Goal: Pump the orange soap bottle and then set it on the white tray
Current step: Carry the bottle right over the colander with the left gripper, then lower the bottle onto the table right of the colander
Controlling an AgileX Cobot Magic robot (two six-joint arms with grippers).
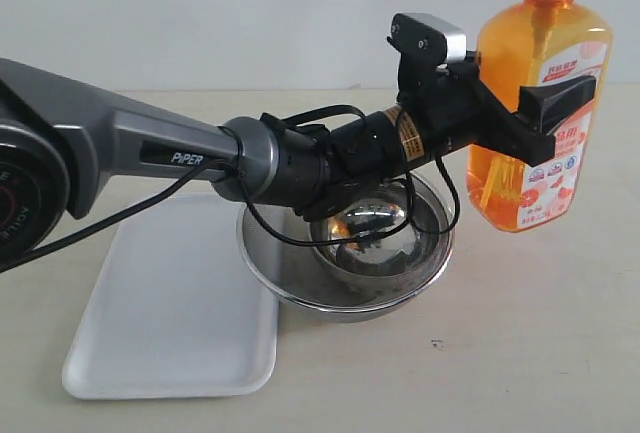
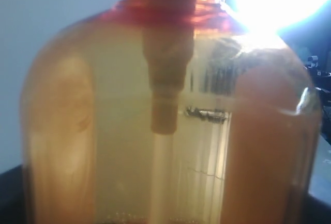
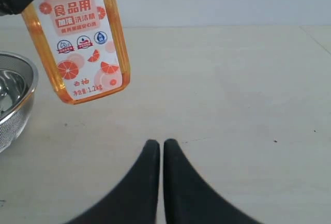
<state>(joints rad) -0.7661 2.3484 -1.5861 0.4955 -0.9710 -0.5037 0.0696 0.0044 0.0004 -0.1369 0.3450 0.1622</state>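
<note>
Firstly, left gripper (image 1: pixel 548 103): black fingers (image 1: pixel 560 98) spread wide and clamped on the bottle (image 1: pixel 510 63) across its upper body. One finger lies over the label side; the other is hidden behind. In the left wrist view the bottle (image 2: pixel 103 131) fills the picture, showing a translucent orange wall, a dip tube inside and a red-orange collar at the neck.

Bottle: roughly upright with a slight tilt, held clear of the table (image 1: pixel 520 343), just right of the bowl (image 1: pixel 345 263) in the exterior view. Its pump head is cut by the top edge there. White-and-orange label with citrus slices, plain in the right wrist view.

Right gripper (image 3: pixel 161 144): black fingers (image 3: pixel 147 172) pressed together tip to tip, over bare table, apart from the bottle.

Bowl: round, steel, mesh-sided, standing on the table beneath the left arm's wrist.

Tray (image 1: pixel 170 323): white, flat, rounded corners, on the table left of the bowl. Its right edge runs at the bowl's rim; contact cannot be told. Well apart from the bottle.
</note>
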